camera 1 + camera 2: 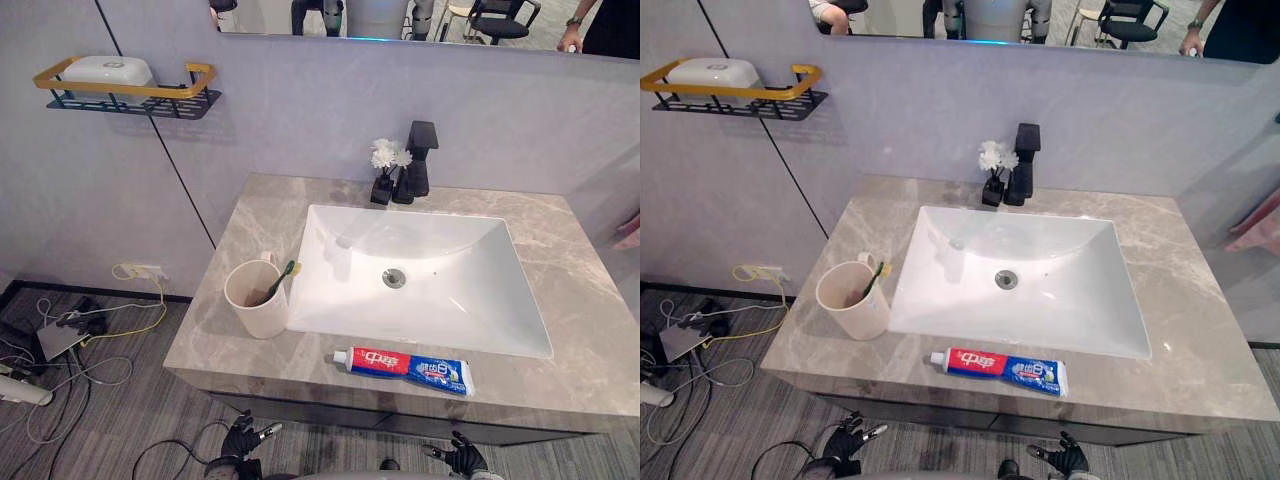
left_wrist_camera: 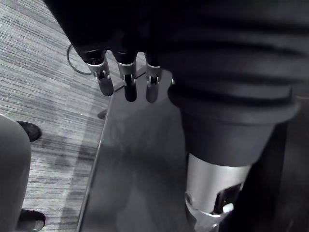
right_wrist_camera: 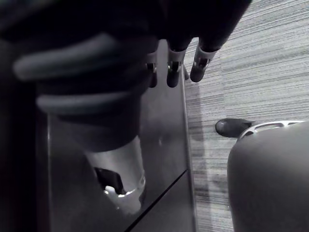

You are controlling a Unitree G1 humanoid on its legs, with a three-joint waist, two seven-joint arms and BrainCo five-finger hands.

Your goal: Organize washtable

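A white rectangular basin (image 1: pixel 440 290) is sunk into the grey marble countertop (image 1: pixel 580 290), and everything else sits around it. Just in front of the basin's front rim a red, white and blue toothpaste tube (image 1: pixel 402 368) lies flat on the stone, lengthwise along the rim, with its cap end pointing towards the basin's left. Beside the basin's front left corner a beige cup (image 1: pixel 255 298) stands upright, touching or nearly touching the rim (which of the two is hard to tell), and a toothbrush (image 1: pixel 280 280) leans in it with its green end tipped towards the basin. Behind the basin's back rim stands a black faucet (image 1: pixel 420 158), and just to its left a small black vase (image 1: pixel 381 190) of white flowers (image 1: pixel 388 156). On the wall well up and to the left of the basin hangs a black shelf with a gold rail (image 1: pixel 130 100), with a white soap box (image 1: pixel 107 70) on it. Both hands hang below the counter's front edge, apart from everything on top: the left hand (image 1: pixel 240 440) below the cup's side of the basin, the right hand (image 1: pixel 462 460) below the toothpaste. Each wrist view shows relaxed fingers (image 2: pixel 129 84) (image 3: pixel 173 72) hanging straight, grasping nothing.
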